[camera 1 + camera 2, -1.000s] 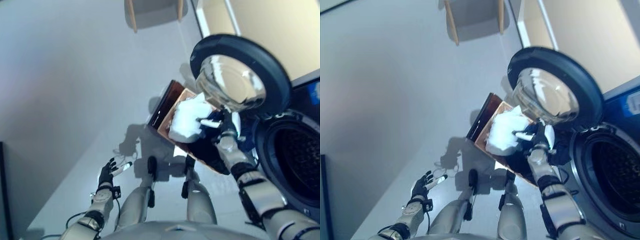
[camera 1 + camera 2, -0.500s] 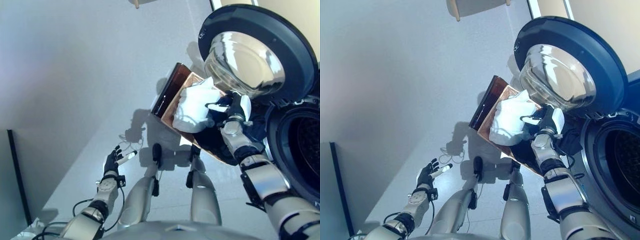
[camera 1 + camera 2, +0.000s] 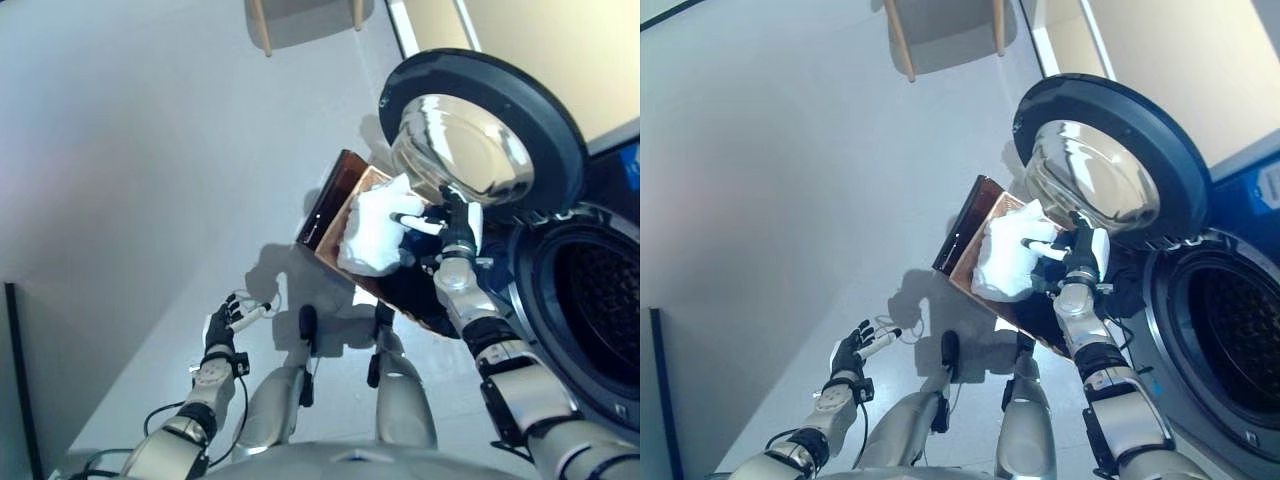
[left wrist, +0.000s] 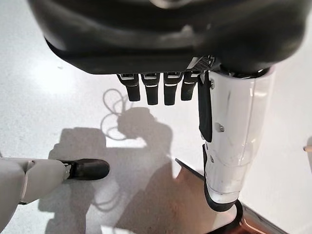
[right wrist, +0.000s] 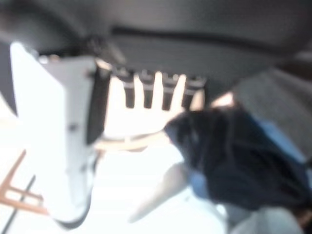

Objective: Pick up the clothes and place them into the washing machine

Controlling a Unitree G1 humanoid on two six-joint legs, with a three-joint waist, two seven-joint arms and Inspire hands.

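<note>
A brown basket point(image 3: 332, 198) stands on the floor by the washing machine, holding a white garment point(image 3: 372, 231) and dark blue clothes point(image 3: 420, 283). My right hand point(image 3: 457, 228) hovers over the basket between the white and dark clothes, its fingers straight and its white-covered thumb out over the white garment; it holds nothing. In the right wrist view the dark cloth point(image 5: 234, 156) lies just past the fingers point(image 5: 146, 92). The washing machine drum point(image 3: 590, 310) is open at the right, its round door point(image 3: 480, 135) swung out. My left hand point(image 3: 222, 328) hangs open low at the left over the floor.
A chair's wooden legs point(image 3: 263, 30) show at the far top. The open door overhangs the basket's far side. Grey floor stretches to the left. A dark edge point(image 3: 12, 350) stands at the far left.
The camera has shifted, moving the whole scene. My right hand has stayed over the basket, edging a little further onto the clothes. The left hand has stayed low and open.
</note>
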